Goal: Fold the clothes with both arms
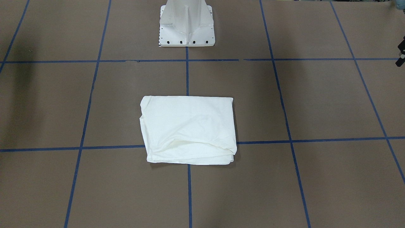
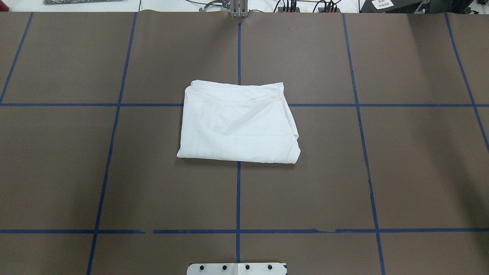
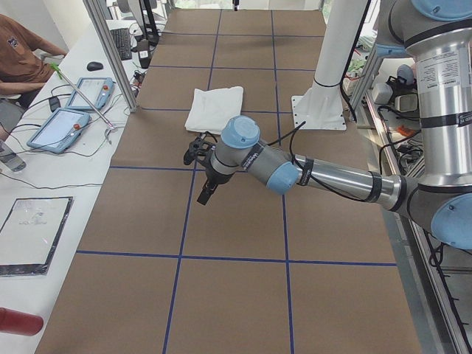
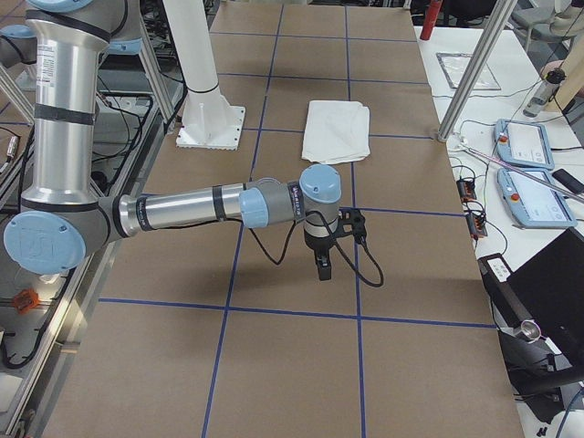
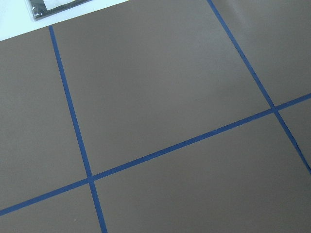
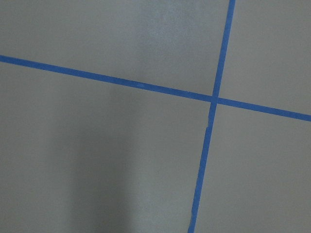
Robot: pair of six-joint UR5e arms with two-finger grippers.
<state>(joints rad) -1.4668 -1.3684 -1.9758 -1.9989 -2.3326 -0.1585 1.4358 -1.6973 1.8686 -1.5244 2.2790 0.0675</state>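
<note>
The white shirt [image 1: 188,129] lies folded into a flat rectangle at the middle of the brown table, with no text or collar showing. It also shows in the overhead view [image 2: 238,122] and in both side views [image 3: 214,108] [image 4: 338,130]. The left gripper [image 3: 205,195] hangs over bare table well away from the shirt, towards the table's left end. The right gripper [image 4: 321,269] hangs over bare table towards the right end. Neither touches the shirt. I cannot tell whether either is open or shut. The right wrist view shows only table and blue tape; the left also catches a dark-edged packet on a white surface.
The white pedestal base [image 1: 186,25] stands at the robot's side of the table. Blue tape lines [image 2: 238,191] divide the table into squares. Teach pendants [image 3: 70,118], an aluminium post [image 3: 110,51] and a seated person [image 3: 22,59] are beyond the far edge.
</note>
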